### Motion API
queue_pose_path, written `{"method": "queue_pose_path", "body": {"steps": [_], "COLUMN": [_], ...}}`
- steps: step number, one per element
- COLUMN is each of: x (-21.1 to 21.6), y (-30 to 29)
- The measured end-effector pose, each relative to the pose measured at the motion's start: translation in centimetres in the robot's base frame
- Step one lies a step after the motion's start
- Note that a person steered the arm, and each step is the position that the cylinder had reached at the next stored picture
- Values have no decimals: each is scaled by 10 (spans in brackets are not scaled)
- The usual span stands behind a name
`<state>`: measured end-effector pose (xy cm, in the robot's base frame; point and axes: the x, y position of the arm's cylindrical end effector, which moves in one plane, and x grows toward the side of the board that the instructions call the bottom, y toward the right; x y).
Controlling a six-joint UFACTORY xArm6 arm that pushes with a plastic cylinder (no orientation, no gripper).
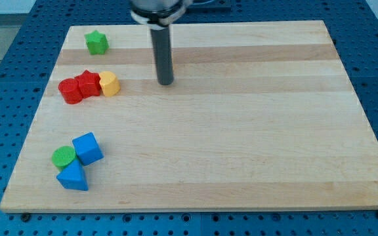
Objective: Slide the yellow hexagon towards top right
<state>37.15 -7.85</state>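
Note:
The yellow heart (109, 84) lies at the board's left side, touching the right end of a red block (89, 84). Another red block (71, 90) sits against that one's left. My tip (166, 82) rests on the board to the right of the yellow heart, clearly apart from it and at about the same height in the view. A thin yellow-orange sliver (173, 65) shows at the rod's right edge; I cannot tell what it is.
A green star (96, 42) sits near the top left corner. A blue cube (87, 148), a green cylinder (63, 157) and a blue triangular block (73, 177) are clustered at the bottom left. The wooden board (241, 144) lies on a blue perforated table.

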Motion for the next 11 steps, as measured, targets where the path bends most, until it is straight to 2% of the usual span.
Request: {"method": "queue_pose_path", "body": {"steps": [2,3,4,8,11], "x": [-21,-21,-43,-44,-46], "y": [26,-14,-21,-19,18]}}
